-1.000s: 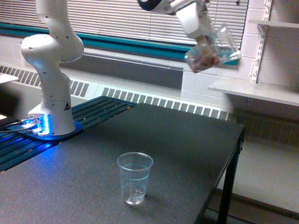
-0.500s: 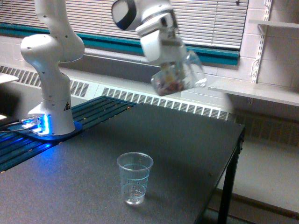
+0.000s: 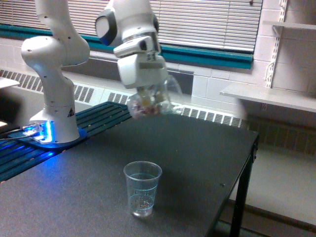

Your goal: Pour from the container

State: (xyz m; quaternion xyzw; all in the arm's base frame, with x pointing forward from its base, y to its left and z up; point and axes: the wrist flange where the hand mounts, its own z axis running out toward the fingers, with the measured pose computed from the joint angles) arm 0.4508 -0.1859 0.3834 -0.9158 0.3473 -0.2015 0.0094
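Note:
The container (image 3: 155, 102), a clear plastic cup with reddish-brown and pale bits inside, hangs tilted in the air with its mouth toward the exterior view's right. My gripper (image 3: 148, 94) is shut on it from above, its fingers mostly hidden behind the cup and motion blur. Below and slightly to the left, a clear tapered cup (image 3: 142, 188) with tiny dark specks stands upright on the dark table (image 3: 197, 148). The container is well above that cup's rim and apart from it.
The arm's white base (image 3: 53, 98) stands at the exterior view's left on a blue-lit mount. The table's edge (image 3: 247, 163) runs down the right side. A white shelf (image 3: 269, 96) juts from the wall at right. Radiator grilles line the back wall.
The gripper with the container has swept from the upper right down and to the left, now hanging lower, almost over the standing cup. The standing cup has not moved.

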